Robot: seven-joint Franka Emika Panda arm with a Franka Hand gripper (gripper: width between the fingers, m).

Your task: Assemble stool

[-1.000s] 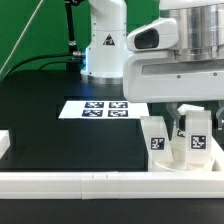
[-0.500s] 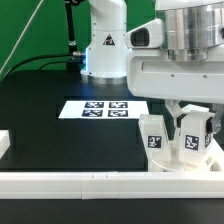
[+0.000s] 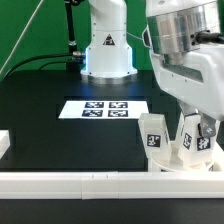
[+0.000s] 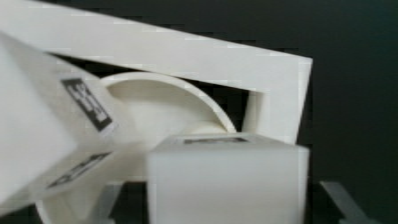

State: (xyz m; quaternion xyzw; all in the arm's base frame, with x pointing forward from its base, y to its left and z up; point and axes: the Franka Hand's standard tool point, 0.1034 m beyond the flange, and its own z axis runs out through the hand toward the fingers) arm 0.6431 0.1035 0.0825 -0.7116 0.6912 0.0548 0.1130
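Note:
My gripper (image 3: 196, 128) is shut on a white blocky leg (image 3: 197, 142) with a tag, at the exterior view's right, tilted a little. The leg's lower end meets the low white seat disc (image 3: 174, 158). A second tagged leg (image 3: 153, 135) stands upright on the disc, just to the exterior view's left of the held one. In the wrist view the held leg (image 4: 222, 175) fills the space between my dark fingers (image 4: 132, 200). The other leg (image 4: 63, 110) and the curved seat disc (image 4: 169, 100) lie beyond it.
A long white rail (image 3: 90, 182) runs along the table's front edge, with a raised end piece (image 3: 4, 143) at the left. The marker board (image 3: 105, 108) lies flat mid-table. The robot's base (image 3: 105, 45) stands at the back. A white rail corner (image 4: 231, 60) frames the disc.
My wrist has turned and tilted over the last second. The held leg has stayed at about the same spot on the seat disc, leaning slightly. The other leg has shifted and turned a little.

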